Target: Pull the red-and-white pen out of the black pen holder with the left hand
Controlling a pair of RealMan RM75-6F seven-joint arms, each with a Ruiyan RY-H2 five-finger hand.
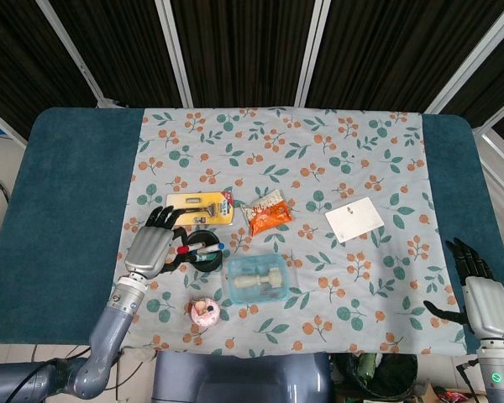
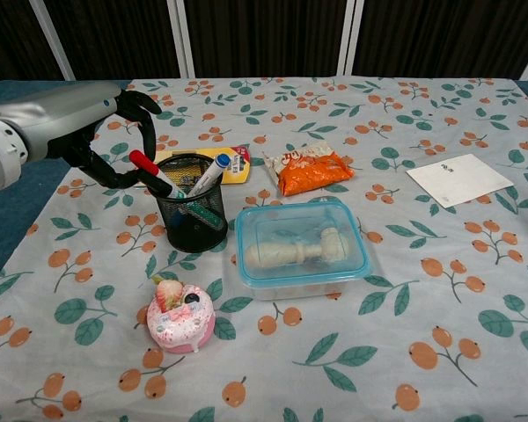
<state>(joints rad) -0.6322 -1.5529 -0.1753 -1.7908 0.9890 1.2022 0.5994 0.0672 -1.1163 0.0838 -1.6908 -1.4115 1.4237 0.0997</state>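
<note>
The black mesh pen holder (image 2: 194, 215) stands on the floral cloth, left of centre. The red-and-white pen (image 2: 154, 174) leans out of it toward the left, red cap up. A blue-capped white pen (image 2: 213, 171) leans the other way. My left hand (image 2: 106, 132) hovers just left of the holder, its fingers (image 2: 146, 119) arched apart around the red cap with a gap still showing, holding nothing. From the head view the left hand (image 1: 151, 243) sits beside the holder (image 1: 203, 253). My right hand (image 1: 483, 294) rests open at the table's right edge, far from the holder.
A clear lidded box (image 2: 304, 246) lies right of the holder, an orange snack bag (image 2: 310, 170) behind it. A pink cake toy (image 2: 180, 316) sits in front. A yellow package (image 1: 200, 207) lies behind the holder and a white card (image 2: 458, 179) at the right.
</note>
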